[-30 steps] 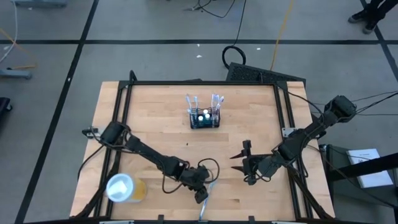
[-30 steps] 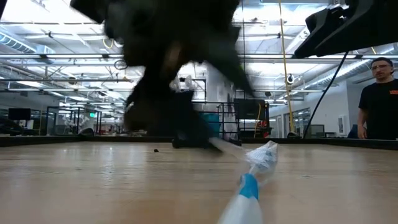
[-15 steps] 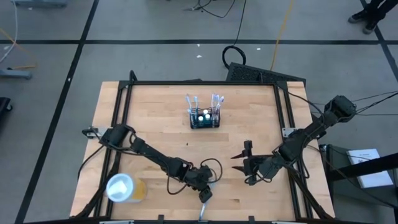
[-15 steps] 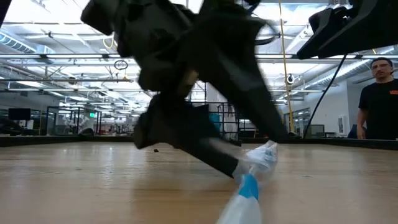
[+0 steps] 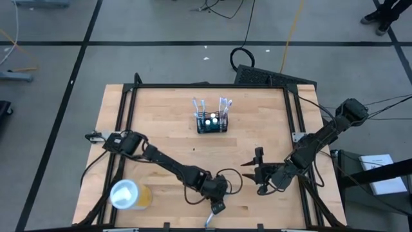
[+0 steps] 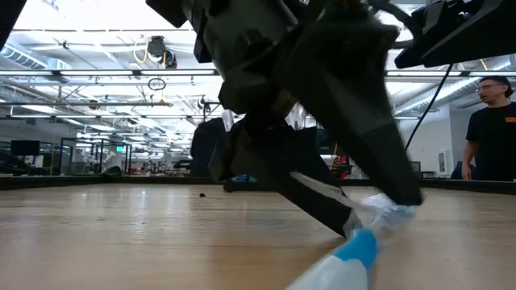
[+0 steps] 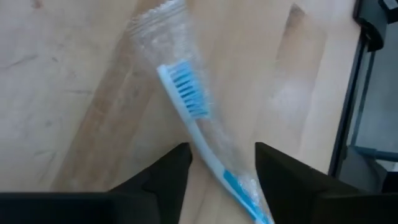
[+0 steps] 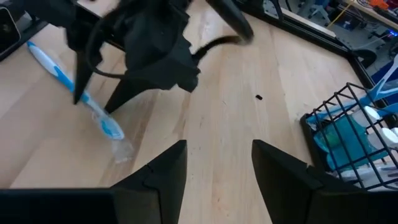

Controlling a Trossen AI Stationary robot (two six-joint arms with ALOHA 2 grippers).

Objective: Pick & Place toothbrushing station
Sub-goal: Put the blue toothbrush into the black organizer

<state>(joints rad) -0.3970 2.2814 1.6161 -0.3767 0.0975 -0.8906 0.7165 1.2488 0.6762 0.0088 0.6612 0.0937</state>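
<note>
A: Table (image 5: 161,122), far half, centre?
B: Toothbrushing station (image 5: 212,123), standing on the tabletop, with toothbrushes upright in its compartments.

A: Near left corner?
B: Cup with lid (image 5: 129,194), standing upright, well apart from the station.

A: Near edge, centre?
B: Wrapped toothbrush (image 7: 198,135), lying flat on the table, its head pointing toward the station. The left gripper (image 5: 217,205) is directly over it, one finger on either side of the handle.

A: Right of that?
B: The right gripper (image 5: 255,166), above the table, near the left gripper and between it and the table's right rail.

A: Beyond the table?
B: A person (image 6: 490,129) stands behind its far right edge.
</note>
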